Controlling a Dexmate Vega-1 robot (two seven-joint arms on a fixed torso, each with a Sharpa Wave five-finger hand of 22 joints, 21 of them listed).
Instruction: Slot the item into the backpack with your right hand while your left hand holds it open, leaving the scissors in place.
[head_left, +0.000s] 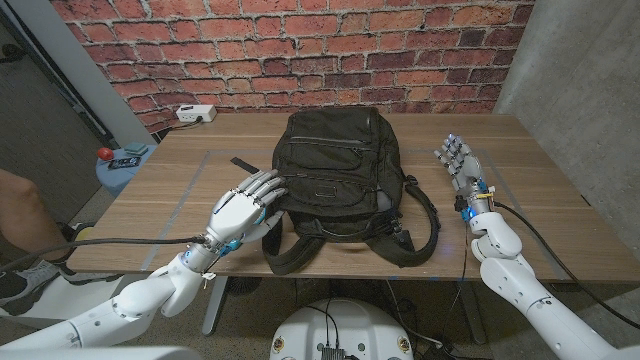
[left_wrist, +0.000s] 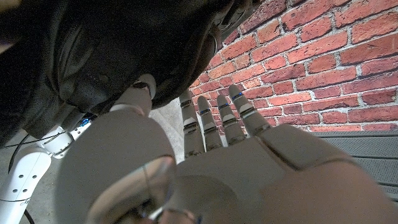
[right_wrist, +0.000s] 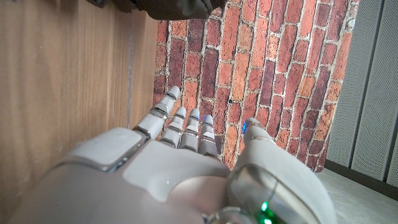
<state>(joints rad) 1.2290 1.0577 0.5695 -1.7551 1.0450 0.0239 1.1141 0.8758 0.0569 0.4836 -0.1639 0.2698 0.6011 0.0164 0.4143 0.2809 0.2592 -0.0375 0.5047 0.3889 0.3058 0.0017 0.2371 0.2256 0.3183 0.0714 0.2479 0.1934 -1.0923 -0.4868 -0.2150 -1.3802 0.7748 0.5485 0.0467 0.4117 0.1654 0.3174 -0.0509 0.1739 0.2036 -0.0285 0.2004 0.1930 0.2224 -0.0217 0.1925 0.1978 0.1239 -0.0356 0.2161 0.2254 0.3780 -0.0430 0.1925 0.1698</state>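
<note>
A black backpack (head_left: 337, 175) lies on the wooden table (head_left: 530, 170) with its front pockets up and its straps trailing toward the near edge. It looks zipped closed. My left hand (head_left: 243, 210) hovers at its left side with fingers spread, the fingertips (head_left: 270, 186) at the bag's edge; I cannot tell if they touch. In the left wrist view the left hand (left_wrist: 205, 162) holds nothing and the backpack (left_wrist: 93, 50) is close by the thumb. My right hand (head_left: 460, 163) stands to the right of the bag, open and apart from it. In the right wrist view, the right hand (right_wrist: 180, 168) is empty.
A short black strip (head_left: 240, 162) lies on the table left of the bag. A white power strip (head_left: 196, 114) sits at the back left corner. Off the table's left are a small blue stand (head_left: 120, 165) and a person's limb (head_left: 20, 215).
</note>
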